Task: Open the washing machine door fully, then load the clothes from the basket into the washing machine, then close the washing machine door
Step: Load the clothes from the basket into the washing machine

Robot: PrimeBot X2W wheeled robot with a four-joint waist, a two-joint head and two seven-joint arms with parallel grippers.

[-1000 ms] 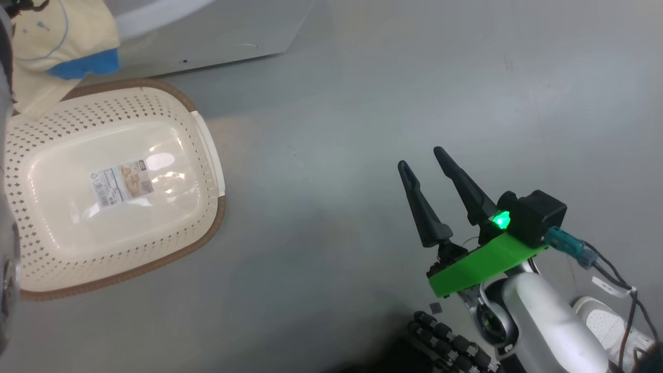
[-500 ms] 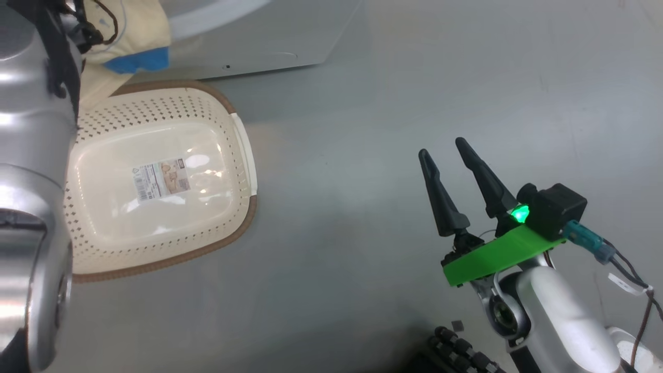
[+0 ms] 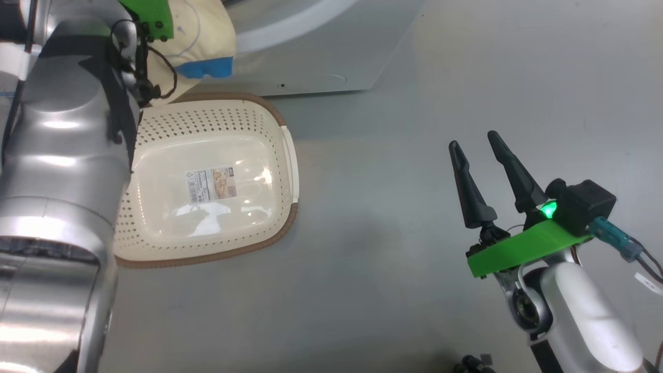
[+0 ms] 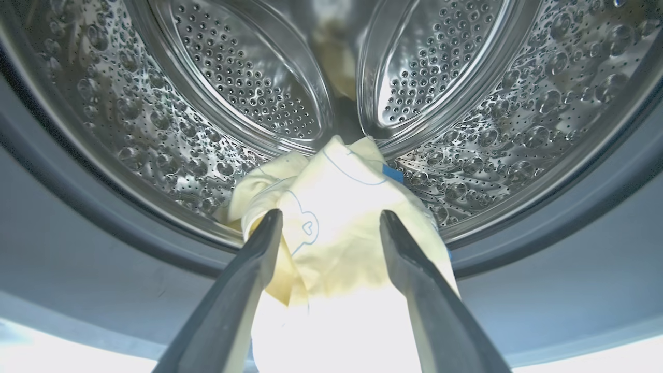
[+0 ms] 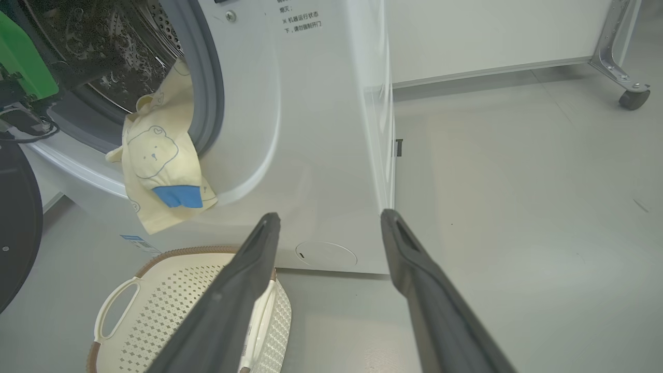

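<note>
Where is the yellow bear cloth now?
The cloth hangs at the left of the right wrist view, draped over the opening of the washer, just above the basket.

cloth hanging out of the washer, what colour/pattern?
The cloth is pale yellow with thin blue bear outlines and one bright blue patch. Clearest in the right wrist view.

— What carries everything here?
— A smooth grey floor (image 3: 414, 311), which takes up the lower and right parts of the head view.
— And what stands on it?
— The basket (image 3: 207, 122) at centre left, just beside the white base of the washing machine (image 3: 321, 67), which runs along the top of the frame.
— Anything else?
— In the right wrist view, at the upper right, a metal frame leg on a black caster (image 5: 630, 98), well apart from the machine
</note>
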